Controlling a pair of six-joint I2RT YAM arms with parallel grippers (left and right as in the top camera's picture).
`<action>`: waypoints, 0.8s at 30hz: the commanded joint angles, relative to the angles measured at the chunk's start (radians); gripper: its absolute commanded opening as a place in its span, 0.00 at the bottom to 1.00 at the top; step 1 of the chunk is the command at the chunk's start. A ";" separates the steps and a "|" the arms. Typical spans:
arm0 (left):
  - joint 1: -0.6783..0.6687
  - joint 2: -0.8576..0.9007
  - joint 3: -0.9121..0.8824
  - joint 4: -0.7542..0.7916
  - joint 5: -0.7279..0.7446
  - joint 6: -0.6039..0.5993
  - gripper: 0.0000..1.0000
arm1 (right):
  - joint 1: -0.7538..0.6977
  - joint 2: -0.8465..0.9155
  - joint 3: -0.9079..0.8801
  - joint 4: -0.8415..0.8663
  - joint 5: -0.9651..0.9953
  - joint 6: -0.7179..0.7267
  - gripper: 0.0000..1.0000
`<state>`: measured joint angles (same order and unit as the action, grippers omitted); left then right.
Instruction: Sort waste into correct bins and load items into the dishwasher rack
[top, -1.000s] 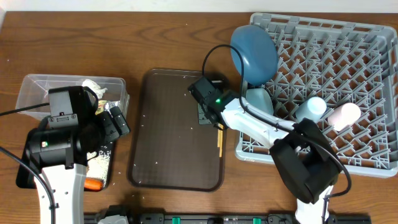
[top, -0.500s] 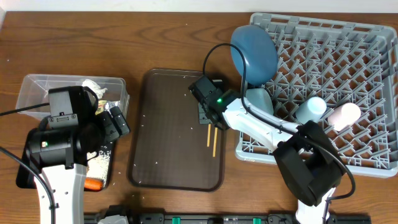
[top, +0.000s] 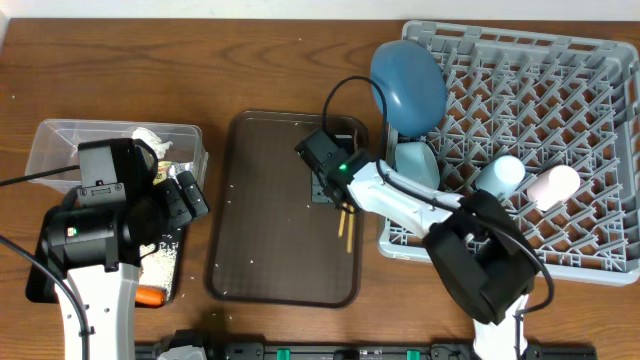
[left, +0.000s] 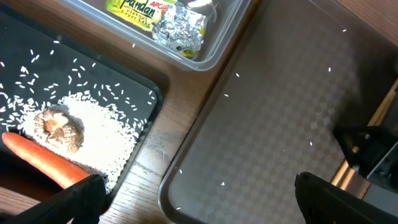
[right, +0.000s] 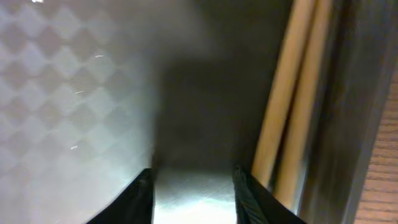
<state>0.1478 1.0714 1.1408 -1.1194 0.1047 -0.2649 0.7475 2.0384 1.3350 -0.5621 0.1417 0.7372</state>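
**Chopsticks part-covered, bins part-hidden**

From overhead the right claw (top: 325, 190) covered the upper chopsticks (top: 343, 224), with only their lower ends showing. The right wrist view was blurred, and there they ran off the top and bottom edges. The left arm hid most of the black tray (top: 170, 262), and only a tip of the carrot (top: 150, 296) showed. The left wrist view cropped the clear tub (left: 211, 56) at its top edge, and the left claw (left: 211, 202) at its fingertips (left: 81, 198) along the bottom.
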 joint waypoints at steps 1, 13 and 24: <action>0.004 0.000 0.010 -0.002 -0.012 0.006 0.98 | 0.006 0.038 0.011 0.009 -0.005 0.016 0.44; 0.004 0.000 0.010 -0.002 -0.012 0.006 0.98 | -0.010 -0.082 0.039 0.019 0.003 -0.092 0.50; 0.004 0.000 0.010 -0.002 -0.012 0.006 0.98 | -0.050 -0.047 0.029 -0.078 0.067 0.018 0.50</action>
<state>0.1478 1.0714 1.1408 -1.1194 0.1043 -0.2649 0.7033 1.9766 1.3605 -0.6422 0.1860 0.7136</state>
